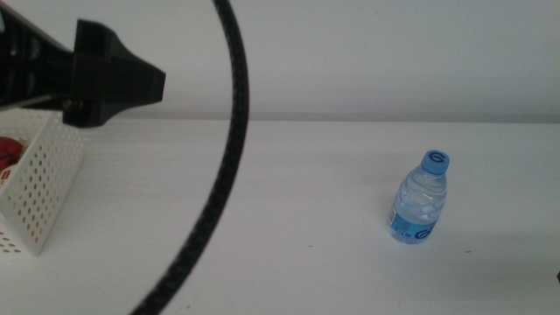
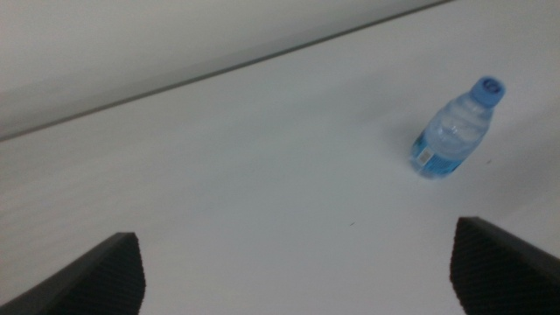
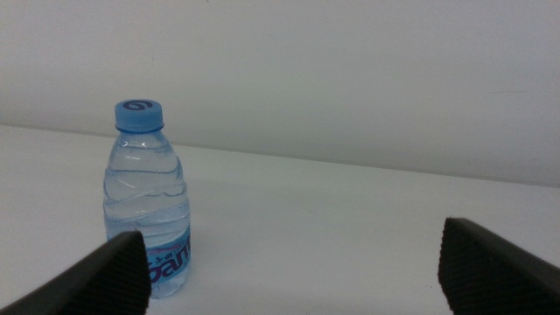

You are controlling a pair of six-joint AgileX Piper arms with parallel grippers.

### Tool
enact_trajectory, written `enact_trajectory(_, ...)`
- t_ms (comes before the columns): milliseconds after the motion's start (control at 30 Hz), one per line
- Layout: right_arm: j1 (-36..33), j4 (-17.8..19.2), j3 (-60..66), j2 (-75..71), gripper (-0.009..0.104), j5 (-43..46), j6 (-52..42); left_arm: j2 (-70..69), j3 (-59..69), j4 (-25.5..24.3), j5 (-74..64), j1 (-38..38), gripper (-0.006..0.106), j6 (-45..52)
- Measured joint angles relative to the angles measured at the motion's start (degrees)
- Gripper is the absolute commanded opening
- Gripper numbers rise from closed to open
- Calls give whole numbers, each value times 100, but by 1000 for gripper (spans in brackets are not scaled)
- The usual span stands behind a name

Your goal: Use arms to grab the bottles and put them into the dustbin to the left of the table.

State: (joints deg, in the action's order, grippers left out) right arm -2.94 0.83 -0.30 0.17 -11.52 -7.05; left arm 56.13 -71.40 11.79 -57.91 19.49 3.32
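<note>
water bottle (image 1: 420, 197) with the blue cap stands upright on the right part of the white table (image 1: 289, 192), alone, nothing touching it. over on the far left sits the white basket with the round holes (image 1: 44, 188), and something red shows inside it, likely the soda can, though i can't make it out properly. i see no yellow bottle anywhere, so i'd guess this clear one is what remains to be binned.

the right gripper (image 3: 289, 271) is raised above the table with the bottle in front of it, near one jaw rather than centred in the gap. its jaws stand wide apart and hold nothing. to do the grab well, i'd say it should shift sideways until the bottle sits squarely between the jaws, then go down and forward and close on the label band, where the body is widest and least likely to slip or tip. nudging the light bottle with one jaw first could knock it over.

the left gripper (image 2: 297, 271) hangs above the basket end of the table, its black cable (image 1: 219, 166) looping across the middle view. its jaws are also spread wide and empty, with the bottle well away from it.
</note>
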Motion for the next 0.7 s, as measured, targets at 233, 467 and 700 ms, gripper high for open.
enact_trajectory(233,0,0,0,0,88,0,0,0,-146,299,-31,68,94,-27)
enact_trajectory(467,0,0,0,0,88,0,0,0,-168,-37,-124,767,94,-27)
enact_trajectory(700,0,0,0,0,88,0,0,0,-168,-730,-126,1685,94,-332)
